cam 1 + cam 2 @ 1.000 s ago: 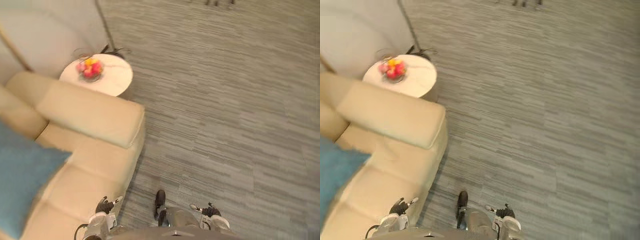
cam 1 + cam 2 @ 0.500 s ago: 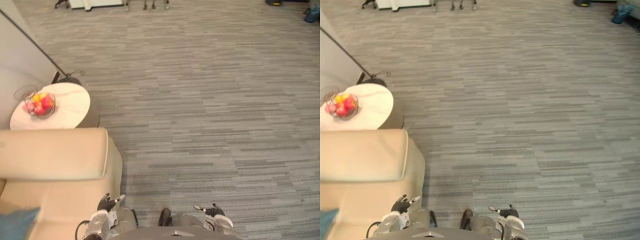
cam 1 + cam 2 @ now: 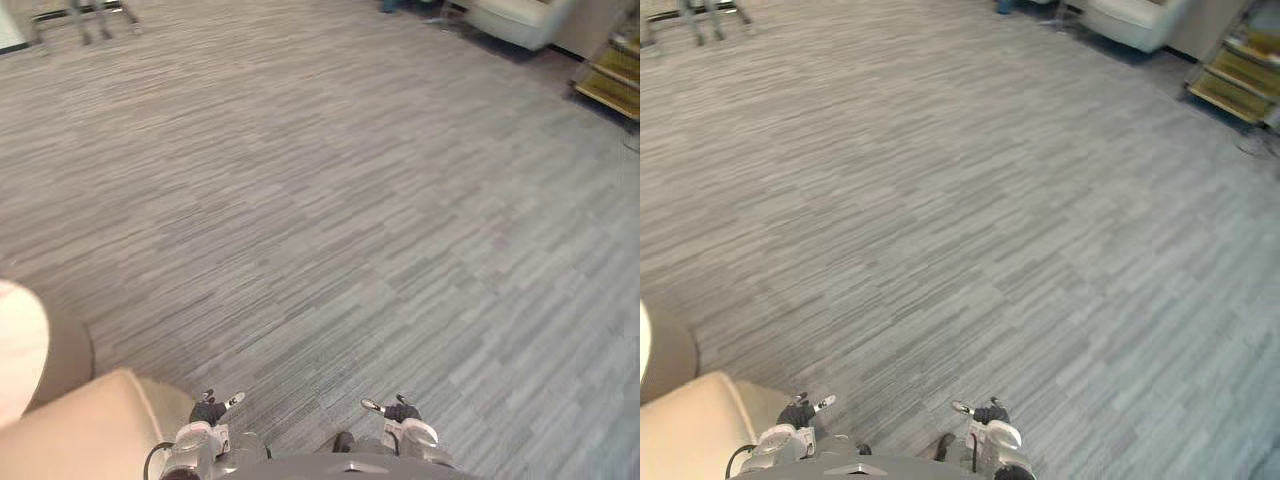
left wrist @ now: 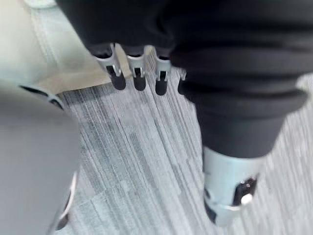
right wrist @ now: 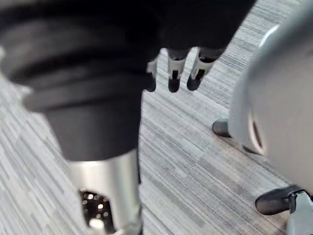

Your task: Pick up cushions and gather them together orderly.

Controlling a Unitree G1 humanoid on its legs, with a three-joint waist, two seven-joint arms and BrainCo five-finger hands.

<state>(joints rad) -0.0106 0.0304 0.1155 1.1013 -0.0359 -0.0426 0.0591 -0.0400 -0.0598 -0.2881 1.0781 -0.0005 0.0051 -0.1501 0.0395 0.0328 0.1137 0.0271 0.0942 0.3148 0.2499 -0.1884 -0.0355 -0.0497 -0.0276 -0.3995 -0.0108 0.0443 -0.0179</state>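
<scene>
left hand [image 3: 208, 410]: fingers [image 4: 117, 77] hung straight and slack, fully open, nothing in them.
right hand [image 3: 398, 411]: fingers [image 5: 173, 78] likewise straight and relaxed, empty.
under the fingers: grey striped carpet [image 3: 350, 220], bare below both hands.
beside the left fingers: rounded beige sofa arm [image 3: 90, 430], just to their outer side, not touched.
past the sofa arm: edge of a pale round worktop [image 3: 18, 350], farther out on the left fingers' side.
far ahead of the fingers: pale armchair [image 3: 515, 18] and a low shelf [image 3: 612, 75], well apart, off toward the right fingers' side.
cushions, place: could not tell; neither hand had one.
cushions, look: could not tell colour or shape.
cushions, handling (judgement): likely light, soft and squashy, not fragile; fabric probably gives decent grip, but a loose pinch may let it sag or slip.
where to hold (judgement): curl fingers and thumb round a corner or edge seam, or squeeze the middle between both hands for a neat stack.
task state (judgement): no pickup in hand; a cushion needed finding first.
</scene>
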